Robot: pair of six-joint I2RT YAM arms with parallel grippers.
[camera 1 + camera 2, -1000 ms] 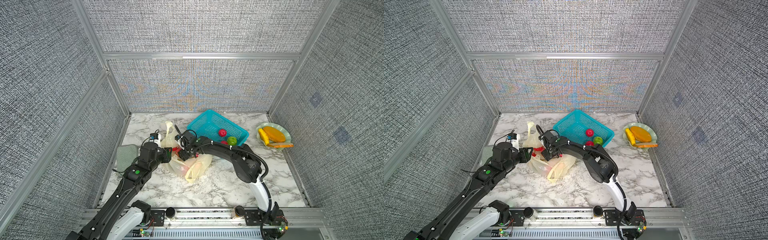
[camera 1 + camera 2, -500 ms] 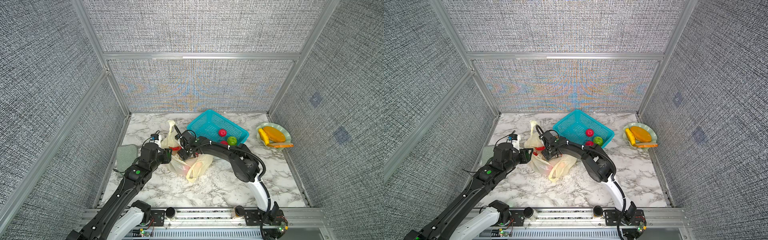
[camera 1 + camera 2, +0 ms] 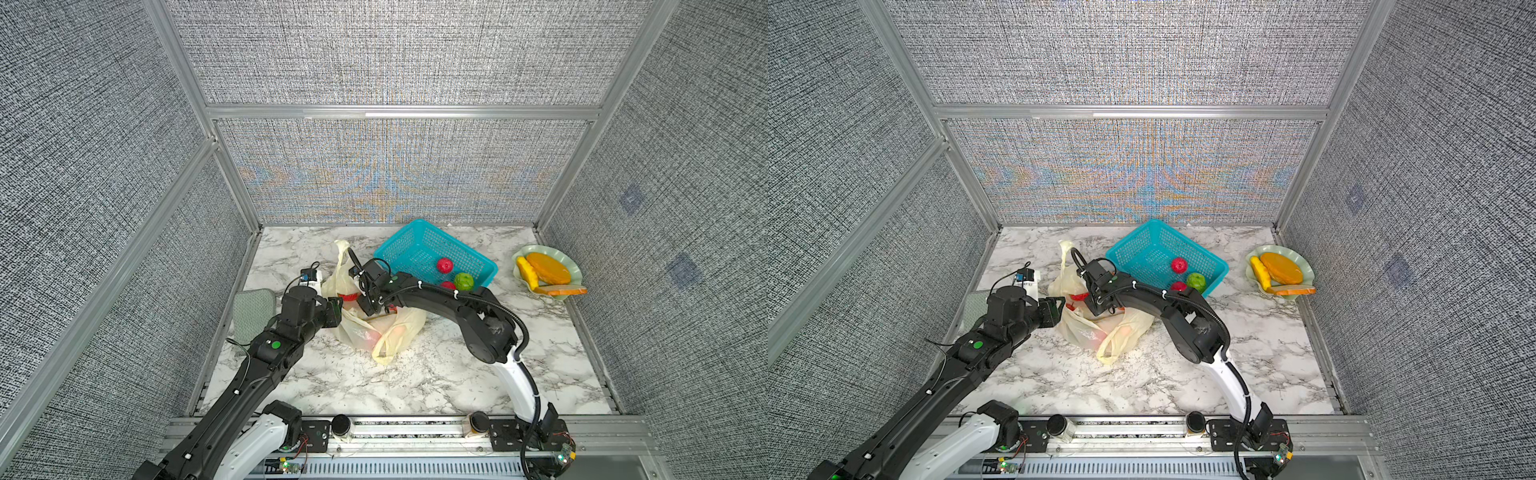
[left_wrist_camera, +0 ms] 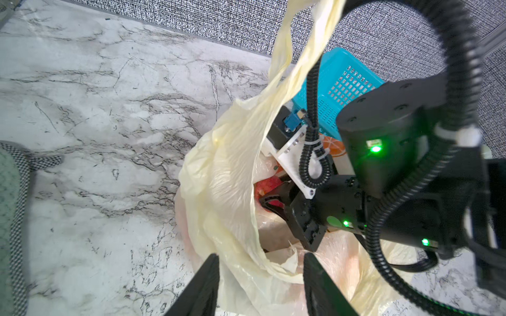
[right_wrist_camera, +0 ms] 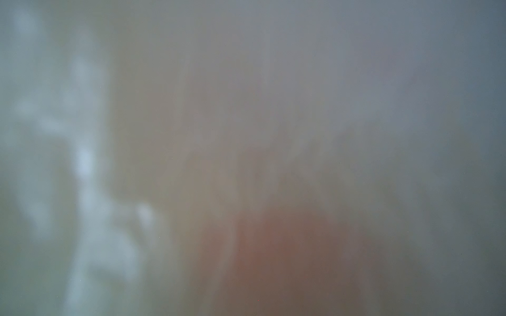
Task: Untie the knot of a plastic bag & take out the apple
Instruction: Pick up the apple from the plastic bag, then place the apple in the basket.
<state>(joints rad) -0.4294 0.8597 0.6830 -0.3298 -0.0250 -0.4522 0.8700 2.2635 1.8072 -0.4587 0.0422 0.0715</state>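
The plastic bag is laid open on the surface. The right hand is inserted in it at the red apple; its grip cannot be told. The left hand is part open above the bag's left side.

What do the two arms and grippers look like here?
Both arms are black with white base links: left arm carries a green dot, right arm a black corrugated cable hose tied with white zip ties. The left gripper and right gripper have slim black fingers; green lights glow on the right wrist.
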